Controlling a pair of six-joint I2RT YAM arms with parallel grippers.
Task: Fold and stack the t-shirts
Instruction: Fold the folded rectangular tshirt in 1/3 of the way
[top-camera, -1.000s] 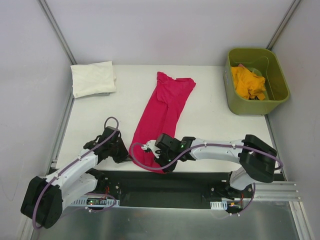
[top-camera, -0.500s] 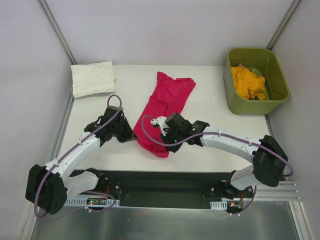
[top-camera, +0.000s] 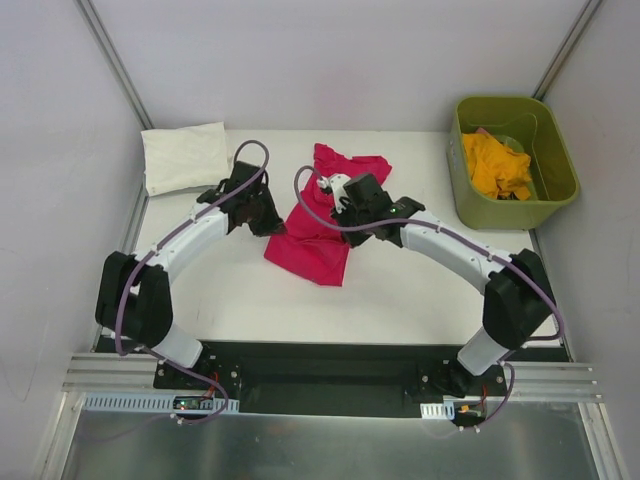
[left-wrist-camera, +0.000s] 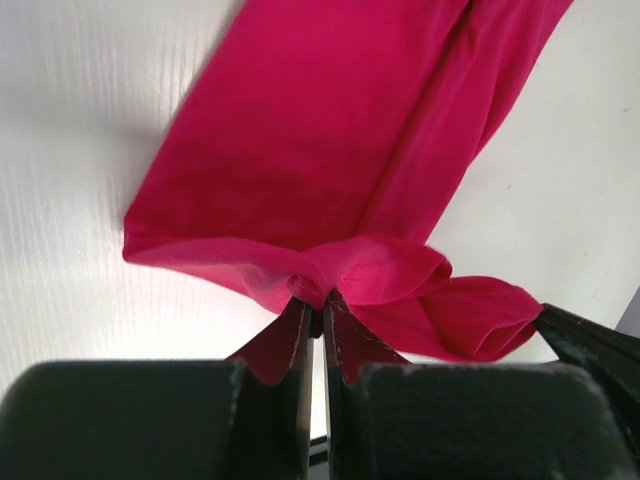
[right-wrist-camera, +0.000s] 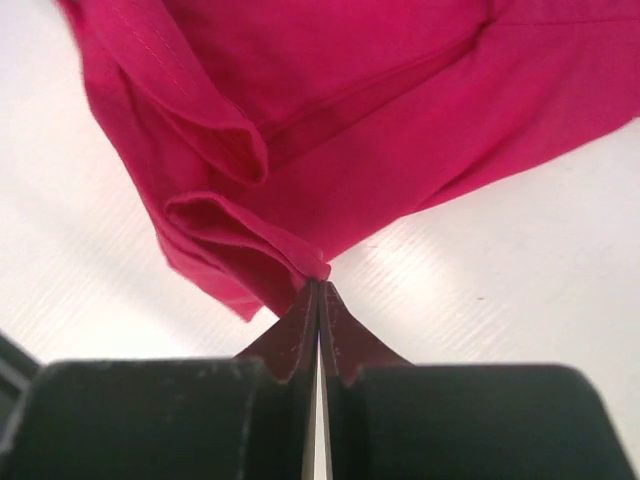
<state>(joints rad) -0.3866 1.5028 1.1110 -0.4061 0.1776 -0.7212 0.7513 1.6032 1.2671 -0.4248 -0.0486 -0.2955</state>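
At the upper left of the overhead frame, a folded white t-shirt (top-camera: 185, 157) was seen lying in the far corner of the table (top-camera: 420, 290), apparently set there as the base of the stack. To its right, the left arm (top-camera: 190, 240) was stretched up from the lower left toward the middle, with its wrist turned inward. The left jaws were clenched on a bunched edge of the pink t-shirt (top-camera: 318, 240), as was shown plainly in the left wrist view. The pink t-shirt was laid lengthwise at the centre of the table, and its near part was doubled back over itself. The gripped hem was judged to be on its way to the collar so that the length would be halved. The right arm (top-camera: 450, 250) was arched in from the lower right, elbow out, and the right jaws were likewise clamped on a pinch of pink fabric. The two grips were held side by side at the same height, probably so that the fold would fall straight. At the upper right, an orange garment (top-camera: 497, 165) was left crumpled in a green bin (top-camera: 515, 212), presumably awaiting folding.
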